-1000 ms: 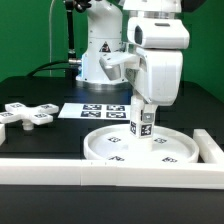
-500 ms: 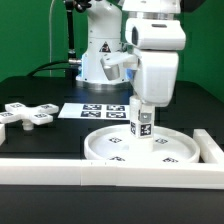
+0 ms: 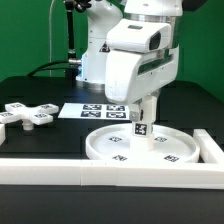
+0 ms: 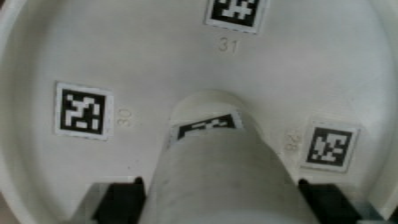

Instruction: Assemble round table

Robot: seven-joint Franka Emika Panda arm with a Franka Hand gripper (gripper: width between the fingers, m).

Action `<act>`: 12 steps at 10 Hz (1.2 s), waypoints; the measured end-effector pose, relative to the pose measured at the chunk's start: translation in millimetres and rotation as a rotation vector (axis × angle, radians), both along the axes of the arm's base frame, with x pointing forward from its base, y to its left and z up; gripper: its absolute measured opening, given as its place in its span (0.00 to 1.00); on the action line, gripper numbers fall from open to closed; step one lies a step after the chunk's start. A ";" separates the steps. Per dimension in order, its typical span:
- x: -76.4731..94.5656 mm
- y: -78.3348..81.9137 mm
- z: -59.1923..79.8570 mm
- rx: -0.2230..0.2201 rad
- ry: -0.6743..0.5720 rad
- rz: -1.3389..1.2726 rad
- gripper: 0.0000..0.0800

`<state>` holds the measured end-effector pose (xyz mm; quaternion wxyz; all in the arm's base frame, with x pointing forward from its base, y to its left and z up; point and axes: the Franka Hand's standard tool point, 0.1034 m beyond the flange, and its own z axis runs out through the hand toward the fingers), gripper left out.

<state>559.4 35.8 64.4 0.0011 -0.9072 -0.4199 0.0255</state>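
The large rimmed disc [image 3: 112, 147] lies flat at the front, towards the exterior view's right. The short cylindrical post [image 3: 141, 128] stands upright on the disc's middle. My gripper [image 3: 143, 112] comes down from above and is shut on the post's upper part. In the wrist view the post [image 4: 217, 165] runs between my two dark fingers [image 4: 121, 200], with the disc's floor [image 4: 125, 60] and its markers beyond it. The cross-shaped piece [image 3: 25, 115] lies on the table at the exterior view's left, away from the gripper.
The marker board [image 3: 95, 111] lies flat behind the disc. A long white rail [image 3: 90, 172] runs along the front and a second rail [image 3: 211, 148] stands at the exterior view's right. The robot's base [image 3: 98, 55] is behind.
My wrist and hand have turned about the vertical axis while staying over the disc's middle. The post stays upright in the same spot.
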 end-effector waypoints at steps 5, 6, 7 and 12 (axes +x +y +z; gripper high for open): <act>-0.2 0.9 -0.4 -0.014 -0.005 -0.323 0.51; -0.3 0.8 -0.4 -0.015 -0.006 -0.355 0.51; -0.6 1.0 -0.8 -0.007 -0.007 -0.500 0.51; -2.0 2.5 -1.1 -0.001 -0.005 -1.111 0.51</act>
